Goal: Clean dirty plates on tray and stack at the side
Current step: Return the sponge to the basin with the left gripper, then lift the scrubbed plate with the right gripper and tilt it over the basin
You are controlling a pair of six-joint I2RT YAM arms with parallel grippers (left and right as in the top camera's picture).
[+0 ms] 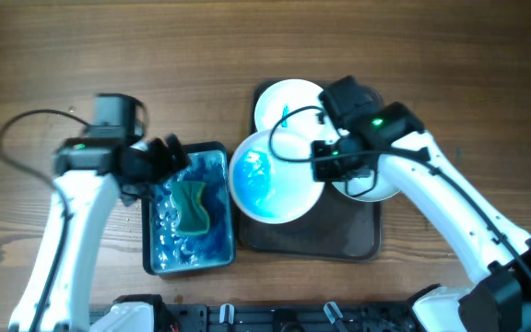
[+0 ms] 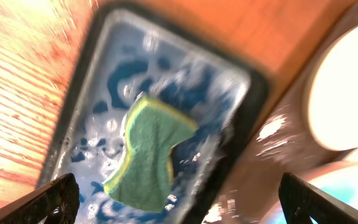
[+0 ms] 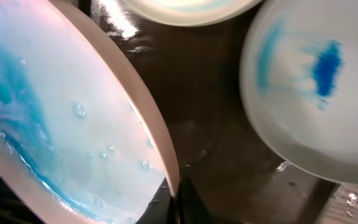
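Near side: left arm is rising from the tabletop's front edge and bending rightward at the wrist. The left gripper is pointing down with its jaws spread wide and empty, one fingertip showing at each bottom corner of the wrist view. Far side: right arm is stretching diagonally inward from the front right corner. The right gripper is pinching its jaws tight on the rim of the blue-smeared plate, holding it tilted.

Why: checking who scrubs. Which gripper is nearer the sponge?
Left. The left gripper, jaws open, hangs by the sponge in the tub; right gripper, shut on a plate, is over the tray.
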